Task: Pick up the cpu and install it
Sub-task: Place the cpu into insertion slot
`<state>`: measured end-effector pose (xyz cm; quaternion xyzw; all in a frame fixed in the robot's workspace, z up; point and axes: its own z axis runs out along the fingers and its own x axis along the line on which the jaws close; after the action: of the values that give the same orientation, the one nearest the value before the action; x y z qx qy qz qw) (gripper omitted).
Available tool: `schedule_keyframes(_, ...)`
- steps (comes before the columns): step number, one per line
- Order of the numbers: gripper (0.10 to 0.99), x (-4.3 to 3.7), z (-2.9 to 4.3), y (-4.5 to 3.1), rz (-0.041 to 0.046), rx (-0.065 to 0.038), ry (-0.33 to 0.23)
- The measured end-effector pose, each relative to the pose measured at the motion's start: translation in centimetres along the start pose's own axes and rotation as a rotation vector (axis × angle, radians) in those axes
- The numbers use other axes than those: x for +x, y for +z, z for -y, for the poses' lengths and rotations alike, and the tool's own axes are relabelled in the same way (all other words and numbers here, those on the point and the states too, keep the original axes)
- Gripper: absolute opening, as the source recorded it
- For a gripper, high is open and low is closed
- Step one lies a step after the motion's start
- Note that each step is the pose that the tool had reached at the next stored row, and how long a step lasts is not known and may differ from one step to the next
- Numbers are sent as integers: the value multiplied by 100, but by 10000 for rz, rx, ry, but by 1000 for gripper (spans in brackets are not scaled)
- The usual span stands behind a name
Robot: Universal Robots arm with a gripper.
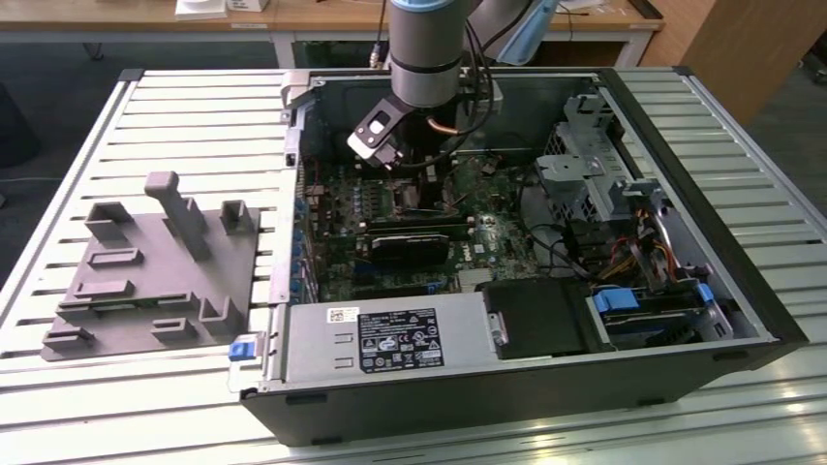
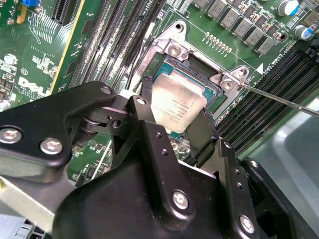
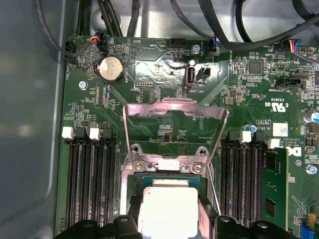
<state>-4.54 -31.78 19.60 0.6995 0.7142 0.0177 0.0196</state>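
Inside the open black computer case (image 1: pixel 517 407) on the slatted metal surface (image 1: pixel 194 126), the arm's black gripper (image 2: pixel 174 115) is closed on the edges of the small, flat, square silver-grey metal cpu (image 2: pixel 177 102). It holds the chip at the black-framed square socket (image 2: pixel 199 67), whose hinged steel load plate (image 3: pixel 174 107) stands open. Whether the cpu is seated cannot be told, and a slight tilt or offset on release would likely bend the socket's contacts.
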Motion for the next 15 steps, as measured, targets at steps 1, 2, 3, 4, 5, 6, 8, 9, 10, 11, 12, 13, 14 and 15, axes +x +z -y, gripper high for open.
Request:
schedule_keyframes(1, 529, 0, 0, 1, -2, -1, 0)
schedule_keyframes(2, 529, 0, 0, 1, -3, -2, 0)
schedule_keyframes(3, 529, 0, 0, 1, -2, -2, 0)
schedule_keyframes(4, 529, 0, 0, 1, -2, -1, 0)
schedule_keyframes(5, 529, 0, 0, 2, -2, -2, 0)
schedule_keyframes(6, 529, 0, 0, 2, -3, -2, 0)
schedule_keyframes(8, 529, 1, 0, 3, -4, -3, 1)
schedule_keyframes(9, 541, 1, 0, 3, -4, -3, 1)
schedule_keyframes(10, 541, 1, 0, 3, -4, -3, 0)
schedule_keyframes(11, 604, 0, 0, 3, -4, -3, 0)
schedule_keyframes(12, 604, 0, 0, 3, -3, -2, 0)
schedule_keyframes(13, 604, 0, 0, 3, -3, -2, 1)
schedule_keyframes(14, 604, 2, 0, 4, -6, -3, 0)
schedule_keyframes(15, 604, 3, 0, 5, -12, -3, 1)
